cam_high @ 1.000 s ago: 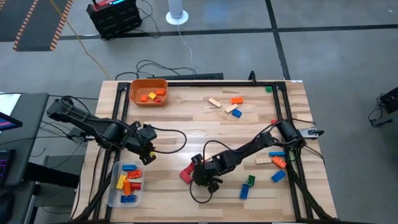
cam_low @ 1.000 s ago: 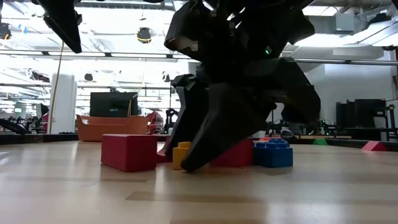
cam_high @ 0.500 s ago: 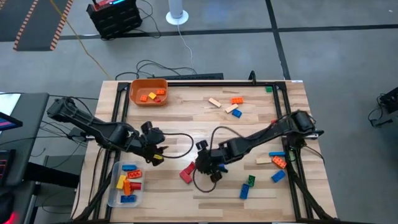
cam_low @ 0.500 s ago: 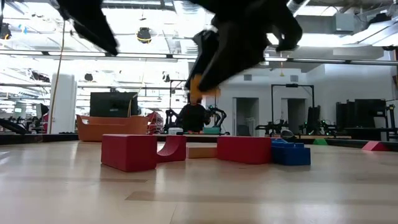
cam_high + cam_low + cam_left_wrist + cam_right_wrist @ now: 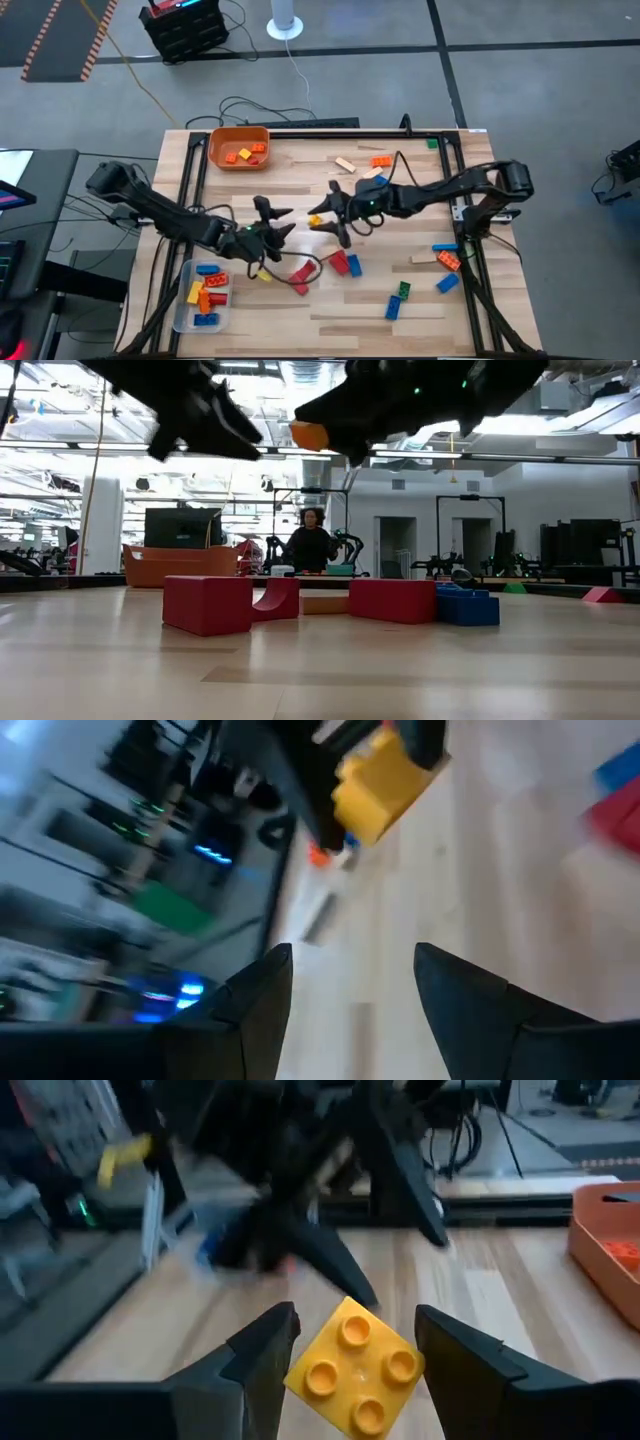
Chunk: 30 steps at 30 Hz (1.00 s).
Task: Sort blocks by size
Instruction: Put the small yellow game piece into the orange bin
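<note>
In the high view, the left arm is seen extended from the desk's left edge toward its middle, with the left gripper (image 5: 272, 222) raised above the centre of the desk and its two fingers spread apart with nothing between them. The right arm is stretched from the right edge across to the middle, and the right gripper (image 5: 322, 217) is positioned just beside the left one, tip toward tip. Loose blocks (image 5: 345, 263) are scattered near the front middle, others near the right edge and the far edge; further blocks are contained in the orange bin (image 5: 239, 147) at the far left corner and in the clear tub (image 5: 203, 296) at the front left corner. In the low view, both grippers are held well above the desk (image 5: 320, 670), and a yellow block (image 5: 310, 435) is gripped at the tip of the right gripper; red blocks (image 5: 207, 603) and a blue one rest on the surface below. In the left wrist view, the left fingers (image 5: 258, 1000) are shown parted and empty, with the yellow block held by the other gripper ahead of them. In the right wrist view, the yellow four-stud block (image 5: 354, 1367) is clamped between the right fingers (image 5: 262, 1348), tilted cornerwise.
</note>
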Tool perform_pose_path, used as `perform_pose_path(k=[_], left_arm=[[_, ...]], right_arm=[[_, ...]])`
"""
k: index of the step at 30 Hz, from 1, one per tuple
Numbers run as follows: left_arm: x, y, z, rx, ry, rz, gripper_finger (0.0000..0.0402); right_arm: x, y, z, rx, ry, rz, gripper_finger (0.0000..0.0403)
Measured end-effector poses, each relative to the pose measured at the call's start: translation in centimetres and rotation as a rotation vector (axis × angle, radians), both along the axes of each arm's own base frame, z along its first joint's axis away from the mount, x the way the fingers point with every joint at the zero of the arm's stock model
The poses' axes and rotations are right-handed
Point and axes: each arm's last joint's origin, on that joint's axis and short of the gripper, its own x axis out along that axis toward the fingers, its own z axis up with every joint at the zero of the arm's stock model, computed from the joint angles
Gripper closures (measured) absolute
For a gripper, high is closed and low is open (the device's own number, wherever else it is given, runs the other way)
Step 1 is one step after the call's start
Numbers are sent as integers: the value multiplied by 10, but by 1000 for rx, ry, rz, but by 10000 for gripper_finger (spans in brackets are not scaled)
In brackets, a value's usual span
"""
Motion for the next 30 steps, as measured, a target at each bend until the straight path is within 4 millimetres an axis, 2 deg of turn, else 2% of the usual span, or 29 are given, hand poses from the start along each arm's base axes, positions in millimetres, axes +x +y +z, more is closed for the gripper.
perform_pose_path(k=[5,9,20,25,30], left_arm=[[25,8,-15,150,7,90,198],[34,12,-19,210,-3,152,198],[41,23,-13,190,-63,147,198],[39,23,-8,281,-32,224,198],[39,18,-8,369,55,142,198]], right_arm=[[10,-15,-5,67,-45,-8,183],[11,-23,-4,76,-79,-30,182],[10,-35,-2,106,-91,-39,182],[8,-36,-3,115,-59,-46,182],[6,-46,-4,128,-43,-42,182]])
